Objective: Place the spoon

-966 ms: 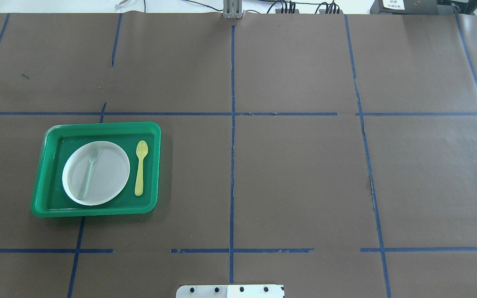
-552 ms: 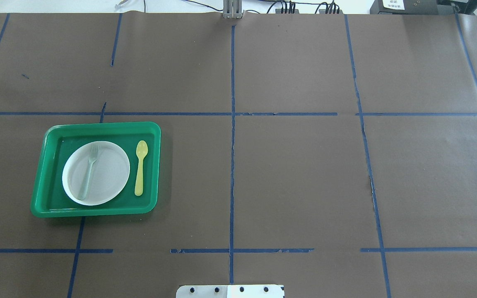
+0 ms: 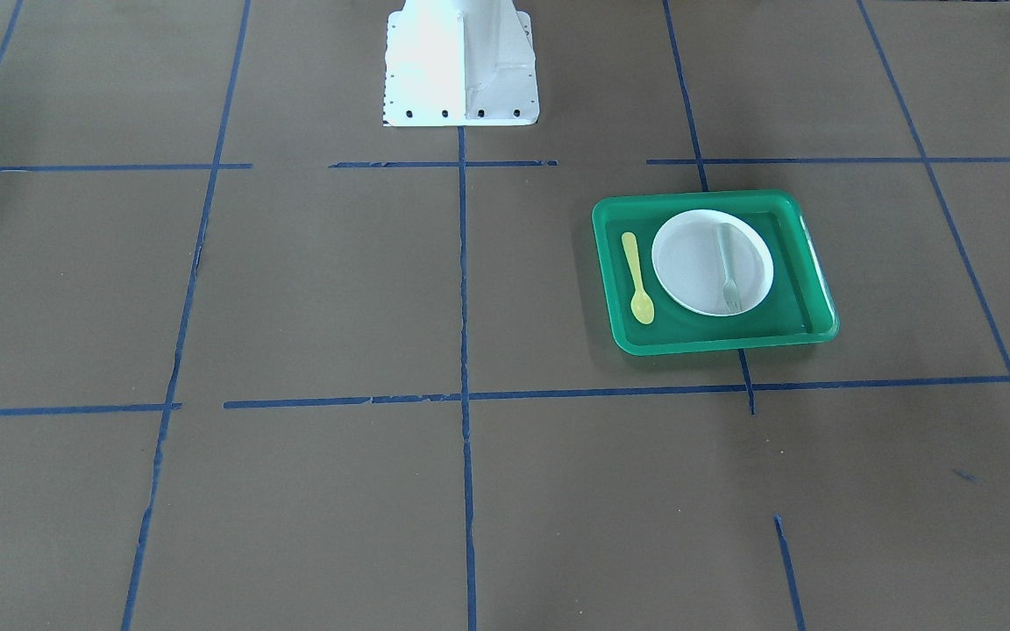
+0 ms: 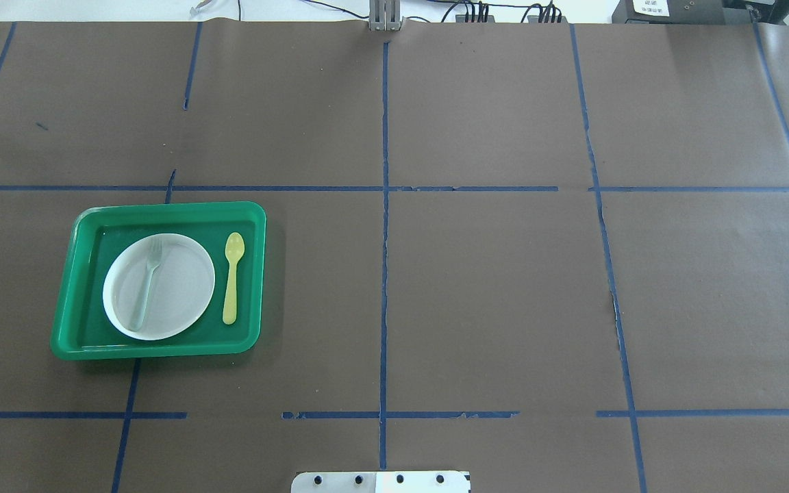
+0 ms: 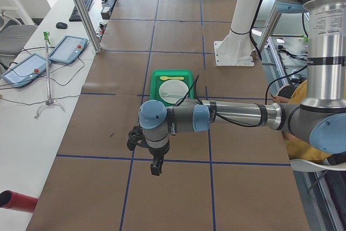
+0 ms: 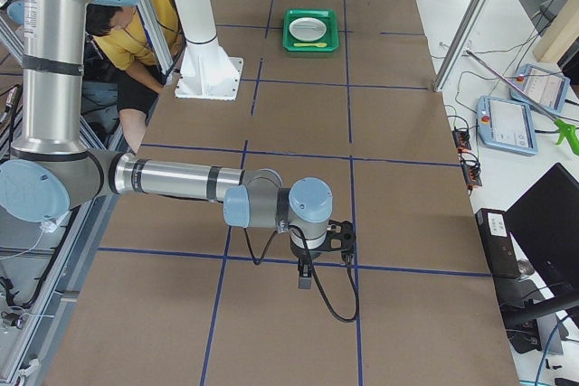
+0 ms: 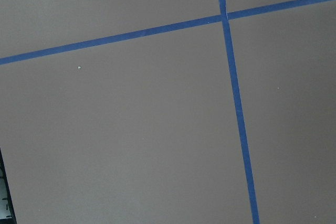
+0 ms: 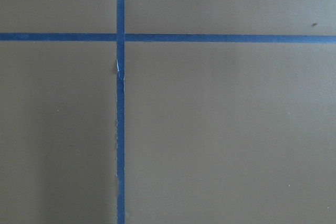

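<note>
- You see the spoon [image 4: 232, 277] lying in the green tray [image 4: 161, 209], just beside the plate [image 4: 179, 301], its long axis running away from the robot and its bowl at the far end.
- Nothing on the table [image 4: 504, 308] has shifted since a second ago.
- The left end effector [image 5: 155, 169] and the right end effector [image 6: 305, 279] show only from the side, so you cannot tell their state.

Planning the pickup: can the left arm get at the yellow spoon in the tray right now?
Probably yes. The spoon lies uncovered in the green tray beside the plate, and the left gripper hangs over open table with nothing standing between them.
</note>
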Controlling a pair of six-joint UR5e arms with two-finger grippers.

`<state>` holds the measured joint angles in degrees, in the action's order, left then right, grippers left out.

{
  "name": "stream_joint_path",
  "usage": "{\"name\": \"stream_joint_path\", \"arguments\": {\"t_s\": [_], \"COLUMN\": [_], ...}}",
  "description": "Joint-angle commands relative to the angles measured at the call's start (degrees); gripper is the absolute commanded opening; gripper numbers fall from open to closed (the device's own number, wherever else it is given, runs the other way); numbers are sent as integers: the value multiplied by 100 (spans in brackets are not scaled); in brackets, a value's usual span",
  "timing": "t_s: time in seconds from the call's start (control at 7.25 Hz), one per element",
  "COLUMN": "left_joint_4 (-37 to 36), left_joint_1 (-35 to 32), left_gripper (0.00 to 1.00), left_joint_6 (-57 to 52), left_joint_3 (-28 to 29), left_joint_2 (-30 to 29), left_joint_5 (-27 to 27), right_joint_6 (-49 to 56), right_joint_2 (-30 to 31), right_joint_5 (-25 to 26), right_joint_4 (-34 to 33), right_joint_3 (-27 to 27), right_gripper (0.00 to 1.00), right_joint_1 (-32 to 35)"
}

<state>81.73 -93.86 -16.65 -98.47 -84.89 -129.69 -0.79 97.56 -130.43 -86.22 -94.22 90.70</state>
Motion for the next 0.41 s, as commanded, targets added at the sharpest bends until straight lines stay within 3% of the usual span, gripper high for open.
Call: {"name": "stream_joint_path", "arguments": {"t_s": [0.0,0.28], "left_joint_4": [18,18], "left_joint_1": [0,0], "left_gripper": [100,100], "left_joint_6": [-14,-14], "left_joint_3": [-6,-23], "left_joint_2": [16,7], "left_joint_5": [-3,-3], "right_joint_6": [0,0], "right_joint_2": [0,0], "right_joint_5": [0,0], "right_joint_4": [0,9], "right_joint_3": [0,0], "right_gripper": [100,100], "right_joint_1": [0,0]}}
